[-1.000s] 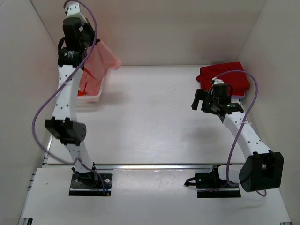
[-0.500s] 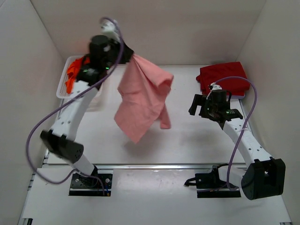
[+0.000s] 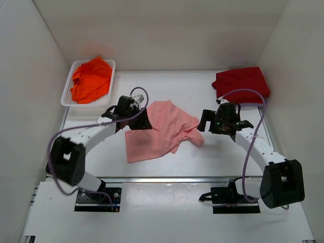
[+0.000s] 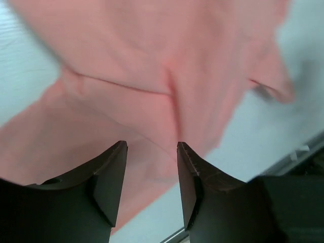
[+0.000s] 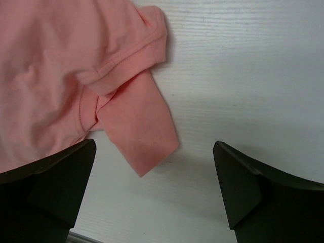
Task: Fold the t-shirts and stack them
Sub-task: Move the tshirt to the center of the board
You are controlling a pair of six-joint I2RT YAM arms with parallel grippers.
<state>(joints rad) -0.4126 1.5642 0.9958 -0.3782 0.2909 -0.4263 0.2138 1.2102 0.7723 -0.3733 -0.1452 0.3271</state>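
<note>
Hovering over crumpled pink t-shirt (image 3: 157, 132): left hand (image 4: 152, 147), jaws apart.

Salmon-pink t-shirt (image 3: 161, 130): soft matt cloth, stitched hems. Table (image 5: 243, 76): smooth white, faint grain.
</note>
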